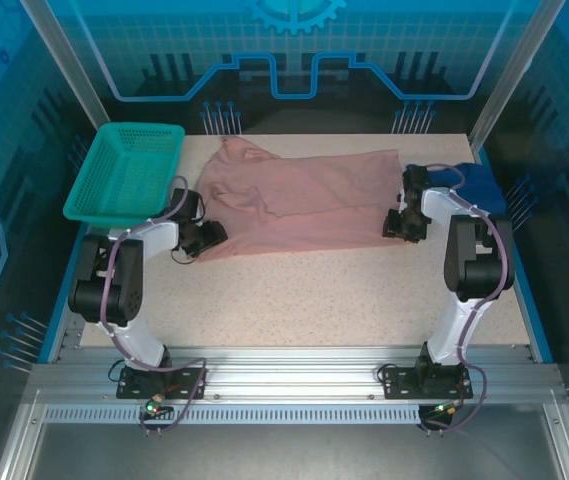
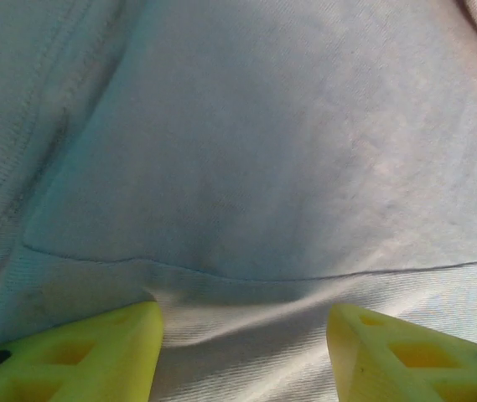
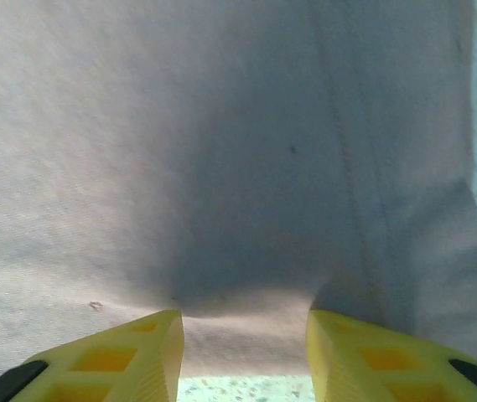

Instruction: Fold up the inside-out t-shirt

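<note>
The inside-out t-shirt [image 1: 304,200], dusty pink, lies spread flat across the far half of the table. My left gripper [image 1: 209,237] rests on its left lower corner. In the left wrist view the left gripper [image 2: 245,335] is open, its yellow fingers [image 2: 95,352] wide apart with wrinkled cloth [image 2: 255,167] lying between them and a hem seam just ahead. My right gripper [image 1: 401,228] sits at the shirt's right edge. The right wrist view has the right gripper [image 3: 245,339] open, straddling the cloth's edge [image 3: 238,167], the fabric slightly bunched between the fingers.
A green mesh basket [image 1: 124,175] stands at the far left corner. A dark blue shirt [image 1: 479,185] lies at the far right behind the right arm. Speckled tabletop [image 1: 314,300] stretches bare between the shirt and the arm bases.
</note>
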You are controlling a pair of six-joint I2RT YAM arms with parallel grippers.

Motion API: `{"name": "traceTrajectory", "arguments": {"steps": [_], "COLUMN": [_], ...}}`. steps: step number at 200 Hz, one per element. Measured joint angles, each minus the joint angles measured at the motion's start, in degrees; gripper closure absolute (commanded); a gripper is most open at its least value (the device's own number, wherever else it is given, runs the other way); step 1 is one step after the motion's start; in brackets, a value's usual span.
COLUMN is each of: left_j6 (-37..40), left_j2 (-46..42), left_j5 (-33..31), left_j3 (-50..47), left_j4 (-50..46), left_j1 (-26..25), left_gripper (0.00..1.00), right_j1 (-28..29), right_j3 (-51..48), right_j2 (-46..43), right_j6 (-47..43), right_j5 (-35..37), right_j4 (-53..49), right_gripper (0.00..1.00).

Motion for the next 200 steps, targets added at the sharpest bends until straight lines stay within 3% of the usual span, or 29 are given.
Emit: {"name": "traceTrajectory", "arguments": {"steps": [54,115,135,156,200], "left_j6": [-2.0,-6.5,-6.5,-6.4,-5.5], "left_j2": [-10.6,-23.3,-23.0,-17.6,-1.2], "left_j5": [0.2,0.2,-0.3,-0.1,0.1], "left_j3": [-12.8,-21.4,-18.4,-10.3,7.7], "left_j4": [4.0,1.8,0.8,1.1,3.0], "left_j1": [-0.2,-1.2,-1.2,-1.4,-5.7], "left_gripper": [0.44,0.41,0.41,0.41,0.41], "right_j1": [0.0,2.0,7.4,12.5,9.6], "right_j3": [-7.9,-19.4,-18.5,-14.6,-5.2], "right_j2": [-4.2,-20.3,-26.2,-25.0,-10.1], "right_j6": [0.0,1.8,1.5,1.7,2.3], "right_j5": [4.7,5.7,1.5,-2.2,-3.0], "right_j4": [-1.5,-4.5,-0.3,4.5,6.4], "right_gripper": [0.59,0.55,0.53,0.53,0.56]}}
